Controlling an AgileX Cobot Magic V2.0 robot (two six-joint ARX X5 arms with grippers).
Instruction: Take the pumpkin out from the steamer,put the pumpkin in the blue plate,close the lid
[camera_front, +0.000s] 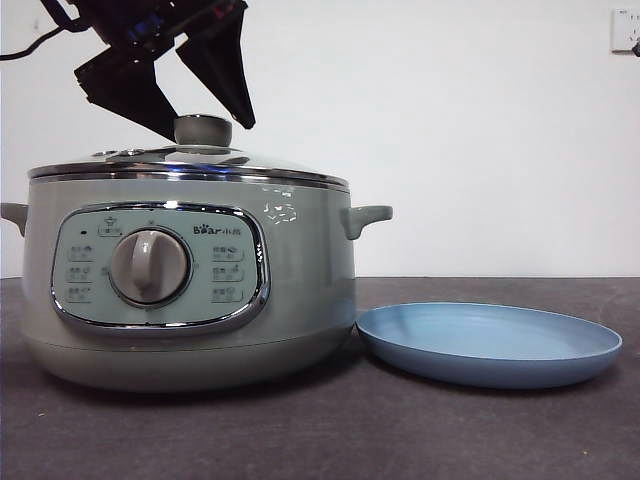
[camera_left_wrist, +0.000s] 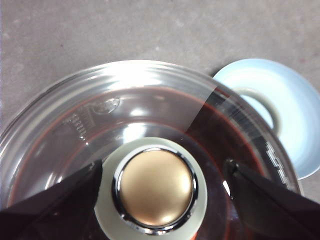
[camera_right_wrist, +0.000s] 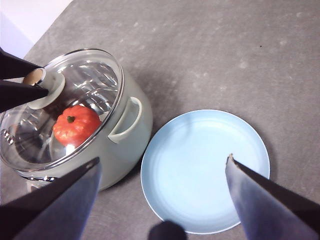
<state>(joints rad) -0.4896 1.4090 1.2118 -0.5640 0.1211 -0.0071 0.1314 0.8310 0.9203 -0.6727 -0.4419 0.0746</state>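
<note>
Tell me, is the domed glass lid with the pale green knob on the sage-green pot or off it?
On. The domed glass lid sits level on the sage-green pot, steel rim seated all round. The open left gripper flanks its knob.

Clear glass lid (camera_right_wrist: 60, 112) with shiny steel rim; matte blue plate (camera_right_wrist: 205, 170); glossy steamer (camera_front: 300, 290).

Black wedge-shaped claw (camera_front: 213, 118) (trailing dark cable (camera_front: 30, 48)).
</note>
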